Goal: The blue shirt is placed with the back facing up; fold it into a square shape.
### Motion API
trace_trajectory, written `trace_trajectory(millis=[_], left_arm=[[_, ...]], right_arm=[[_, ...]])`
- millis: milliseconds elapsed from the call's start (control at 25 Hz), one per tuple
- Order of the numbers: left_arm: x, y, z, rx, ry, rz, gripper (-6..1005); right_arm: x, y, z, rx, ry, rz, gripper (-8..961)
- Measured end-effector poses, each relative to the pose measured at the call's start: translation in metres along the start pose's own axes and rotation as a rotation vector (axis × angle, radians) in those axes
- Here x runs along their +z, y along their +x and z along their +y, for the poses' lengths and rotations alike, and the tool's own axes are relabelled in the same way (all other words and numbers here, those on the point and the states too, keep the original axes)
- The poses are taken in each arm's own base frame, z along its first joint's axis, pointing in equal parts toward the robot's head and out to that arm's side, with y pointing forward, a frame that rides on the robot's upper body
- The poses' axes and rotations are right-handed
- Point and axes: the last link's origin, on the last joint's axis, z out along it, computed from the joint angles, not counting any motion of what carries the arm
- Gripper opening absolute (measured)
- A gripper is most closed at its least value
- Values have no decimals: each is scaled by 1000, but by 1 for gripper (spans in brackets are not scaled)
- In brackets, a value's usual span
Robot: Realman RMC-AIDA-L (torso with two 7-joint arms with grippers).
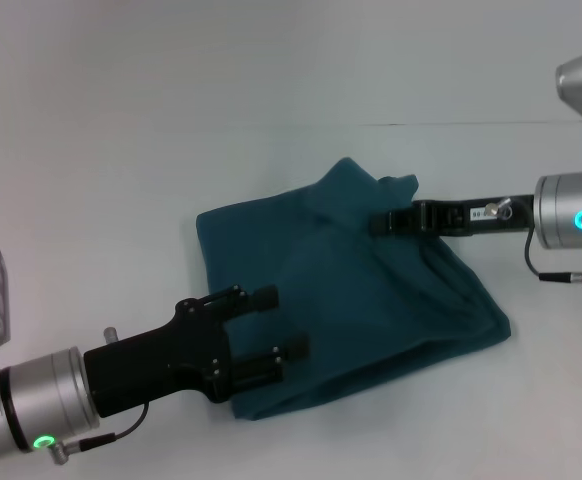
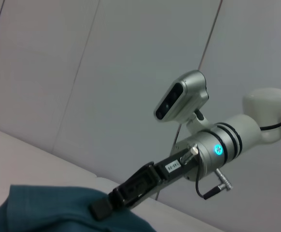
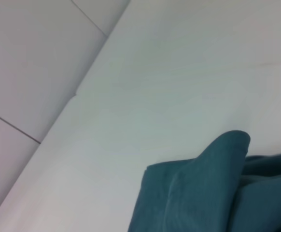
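Observation:
The blue shirt [image 1: 371, 300] lies in a rumpled, roughly square bundle at the middle of the white table [image 1: 101, 170]. My right gripper [image 1: 383, 222] reaches in from the right at the bundle's far edge and is shut on a raised fold of cloth that peaks just beyond it. In the left wrist view the right gripper [image 2: 101, 209] pinches the top of the blue shirt [image 2: 44, 208]. My left gripper [image 1: 276, 323] hovers over the near-left part of the bundle, open, with nothing between its fingers. The right wrist view shows a lifted hump of the blue shirt [image 3: 203, 193].
The table's far edge [image 1: 451, 124] runs along a pale wall. Bare table surface surrounds the bundle on all sides. The right arm's wrist camera [image 2: 179, 96] sits above its gripper.

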Motion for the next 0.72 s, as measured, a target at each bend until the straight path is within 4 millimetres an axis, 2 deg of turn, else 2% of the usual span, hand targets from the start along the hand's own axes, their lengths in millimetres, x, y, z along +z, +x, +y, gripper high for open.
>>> trace_trajectory(millis=[320,720], left_arm=[[0,0,1,-20,-1,4,765],[1,0,1,-39,-4,5,766]], right_arm=[[-14,-16,-3,-18,26,0,149],[-21,-6,-18,-1,90,32,148]])
